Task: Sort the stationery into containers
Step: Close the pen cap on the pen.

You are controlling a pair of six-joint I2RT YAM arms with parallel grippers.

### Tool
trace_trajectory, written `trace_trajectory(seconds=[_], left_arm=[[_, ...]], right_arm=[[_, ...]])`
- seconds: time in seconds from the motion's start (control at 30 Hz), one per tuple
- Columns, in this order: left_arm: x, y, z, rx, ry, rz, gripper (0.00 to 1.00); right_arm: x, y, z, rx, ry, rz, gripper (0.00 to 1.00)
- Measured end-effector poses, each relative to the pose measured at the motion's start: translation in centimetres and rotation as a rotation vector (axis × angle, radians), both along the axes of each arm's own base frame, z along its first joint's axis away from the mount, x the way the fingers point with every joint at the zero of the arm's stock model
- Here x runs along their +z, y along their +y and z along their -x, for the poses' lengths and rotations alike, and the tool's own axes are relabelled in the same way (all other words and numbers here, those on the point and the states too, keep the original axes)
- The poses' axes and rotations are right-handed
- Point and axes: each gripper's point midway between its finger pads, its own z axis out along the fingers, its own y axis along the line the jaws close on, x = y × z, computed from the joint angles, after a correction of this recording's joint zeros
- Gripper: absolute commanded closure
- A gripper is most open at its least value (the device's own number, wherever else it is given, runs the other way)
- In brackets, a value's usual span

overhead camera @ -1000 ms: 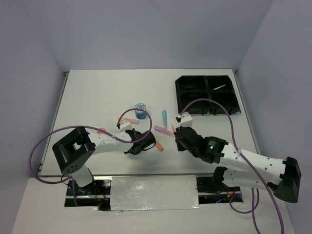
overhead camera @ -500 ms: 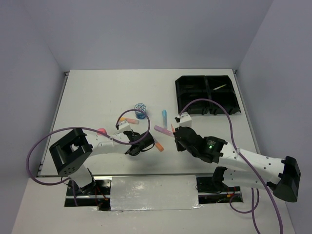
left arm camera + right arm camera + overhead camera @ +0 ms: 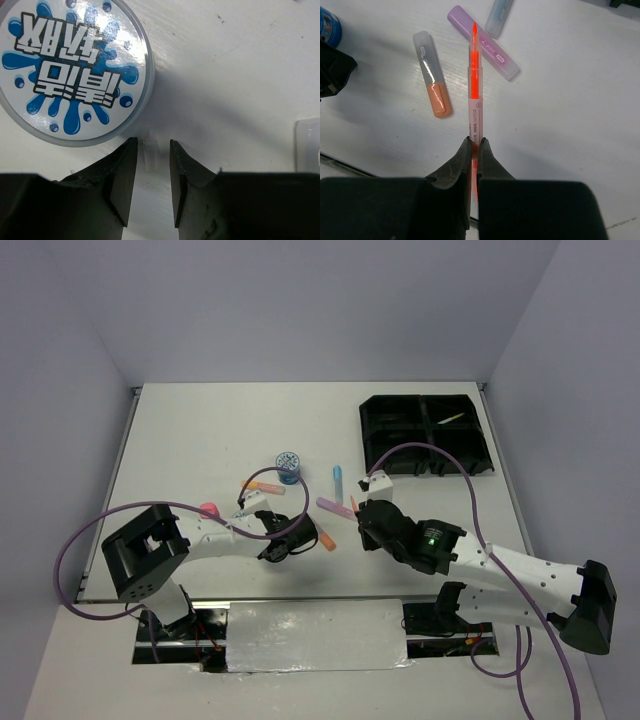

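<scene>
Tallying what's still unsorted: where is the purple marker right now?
In the top view the purple marker lies on the table near its centre, just left of the right gripper and its orange highlighter, below the light blue marker.

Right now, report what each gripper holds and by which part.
The right gripper pinches the uncapped orange highlighter by the barrel end opposite its tip. The left gripper holds nothing; its jaws stand slightly apart beside the blue tub.
</scene>
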Motion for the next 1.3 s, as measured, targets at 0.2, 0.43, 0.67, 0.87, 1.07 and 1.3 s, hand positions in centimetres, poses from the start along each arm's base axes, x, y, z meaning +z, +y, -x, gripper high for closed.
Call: trace_trajectory(seconds=[0.2, 0.43, 0.67, 0.87, 1.07, 1.3], left_arm=[[0.0, 0.0, 0.1, 0.0, 0.003, 0.001, 0.7], [0.0, -0.4, -0.1, -0.009, -0.008, 0.018, 1.0], [1.6, -2.3, 0.6, -0.131, -0.014, 0.103, 1.0], [11.6, -6.7, -1.4, -0.343, -0.242, 0.328, 1.0], [24.1, -7.6, -2.4, -0.487, -0.591, 0.541, 1.0], [29.6, -6.4, -2.2, -0.562, -0.825, 0.641, 1.0]], right_arm=[[0.0, 0.0, 0.0, 0.001, 0.0, -0.001, 1.0], [0.0, 0.1, 0.2, 0.014, 0.001, -0.016, 1.0], [-0.2, 1.0, 0.8, 0.09, 0.014, -0.146, 1.0], [0.8, 3.7, 1.8, 0.216, 0.009, -0.331, 1.0], [3.1, 6.6, 3.1, 0.342, -0.02, -0.537, 1.0], [5.7, 9.0, 5.1, 0.457, 0.001, -0.748, 1.0]])
